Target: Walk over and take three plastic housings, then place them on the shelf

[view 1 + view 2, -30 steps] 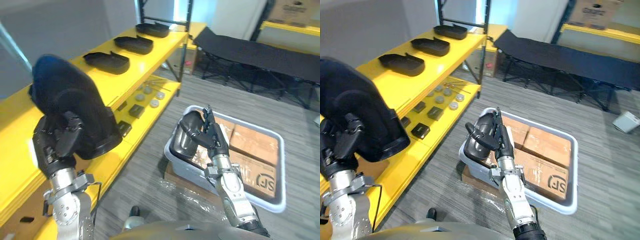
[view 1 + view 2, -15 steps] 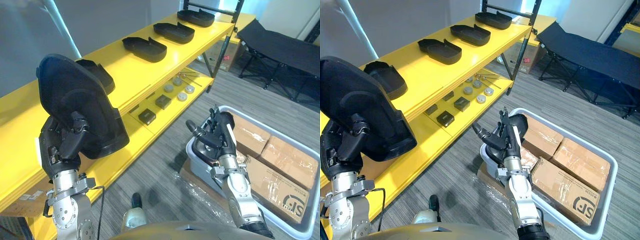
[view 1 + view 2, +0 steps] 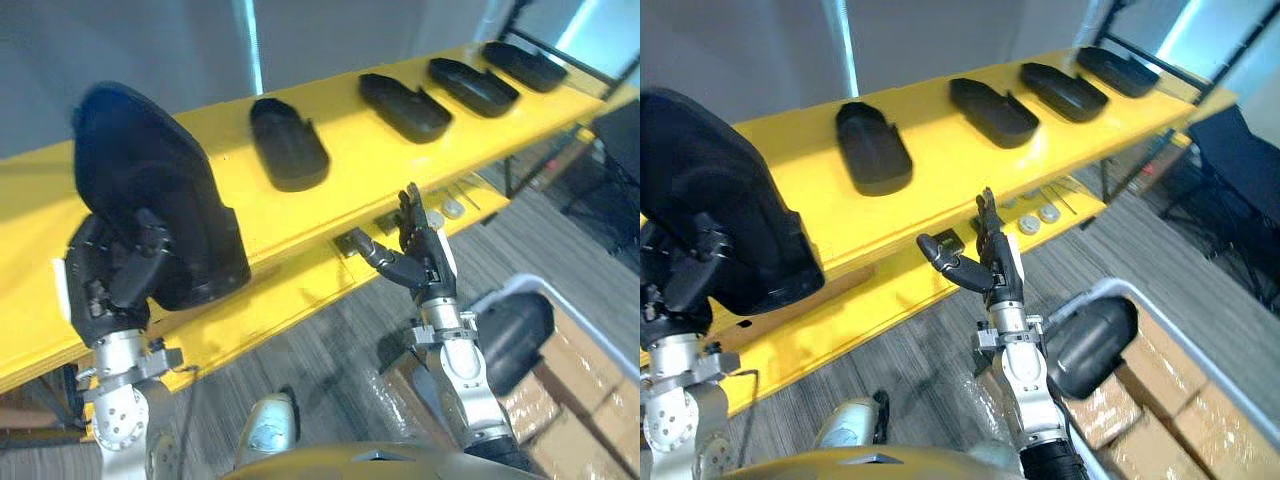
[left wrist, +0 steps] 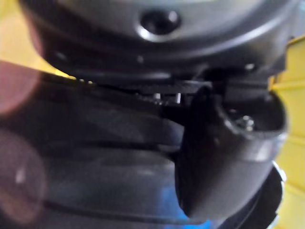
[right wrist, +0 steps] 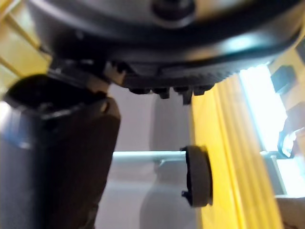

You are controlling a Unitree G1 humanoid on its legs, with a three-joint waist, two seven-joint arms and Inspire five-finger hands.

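Since half a second back the head camera has swung round: the yellow shelf [image 3: 340, 190] now runs right across my view and the grey crate [image 3: 505, 288] sits at the lower right. My left hand's grip looks unchanged.

The shelf's top board carries four black plastic housings [image 3: 288, 145] in a row, each apart from the next, from the middle of the board out toward its far right end.

The crate holds one more black housing [image 3: 1090, 345], leaning at its near left corner and standing above the rim. Cardboard boxes [image 3: 1200, 420] are packed in beside it.

I've got the held housing [image 3: 150, 190] upright in front of the shelf's left end. The left hand [image 3: 110, 290] has its fingers curled round the housing's lower end, and its wrist view shows dark plastic pressed close against the hand.

My right hand [image 3: 425, 262] is raised before the front edge of the shelf's lower board. Its fingers are straight and pointing up, the thumb is out to the side, and nothing is in it.

On that lower board, just behind the hand, lie a dark square block [image 3: 350, 243] and a few small round discs [image 3: 452, 208].
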